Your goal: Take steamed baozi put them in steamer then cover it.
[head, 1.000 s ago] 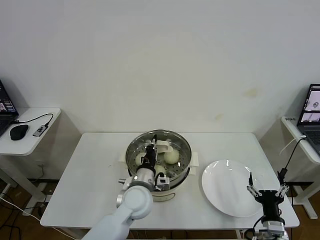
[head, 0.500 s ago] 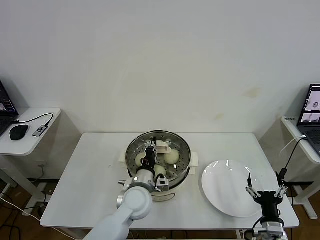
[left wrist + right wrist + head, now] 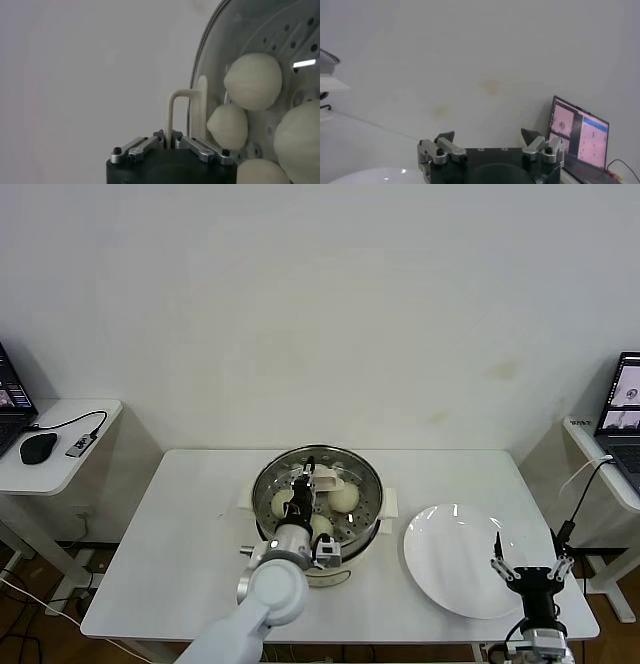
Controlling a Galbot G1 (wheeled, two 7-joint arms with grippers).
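The steamer stands mid-table with the glass cover lying over it. Through the glass I see several cream baozi on the perforated tray; in the left wrist view they show as baozi. My left gripper reaches in from the front, and its jaws stand tight around one leg of the cover's cream handle. The left gripper sits low over the lid. My right gripper hangs open and empty at the table's front right, beside the plate.
An empty white plate lies right of the steamer; its rim shows as the plate in the right wrist view. Side desks carry a laptop on the right and a mouse on the left.
The left gripper stays on the cover's handle and has shifted only slightly. The right gripper has stayed where it was.
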